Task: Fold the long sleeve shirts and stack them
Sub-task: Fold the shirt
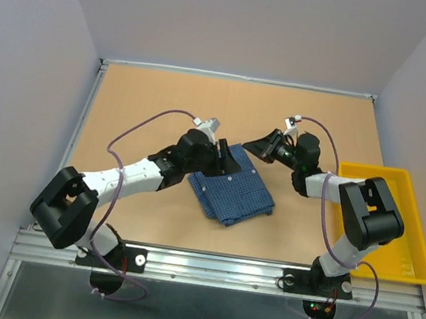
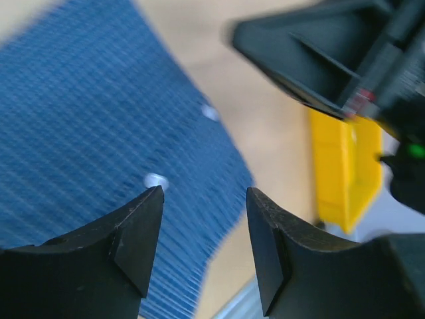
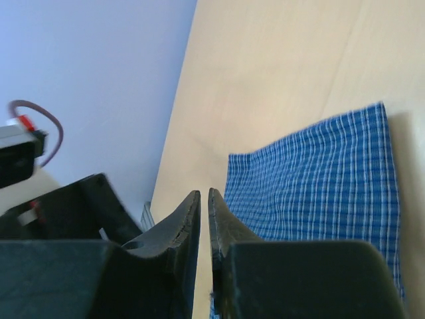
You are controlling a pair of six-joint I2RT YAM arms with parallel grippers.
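Tabletop point(image 1: 165, 105) holds a shirt point(image 1: 233, 196) (blue-checked, folded); left tool point(image 2: 204, 197) spread, right tool point(image 3: 204, 193) pressed together.

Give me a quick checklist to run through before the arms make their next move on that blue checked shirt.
1. Blue checked shirt folded into a compact rectangle, flat on the table: ok.
2. Left pincer open over the shirt's buttoned part, nothing between its jaws: ok.
3. Right pincer closed to a slit, gripping no cloth: ok.
4. Shirt lying apart from the yellow tray: ok.
5. Another shirt to stack with it: none in view, not ok.
6. Layers lined up underneath the fold: cannot tell.
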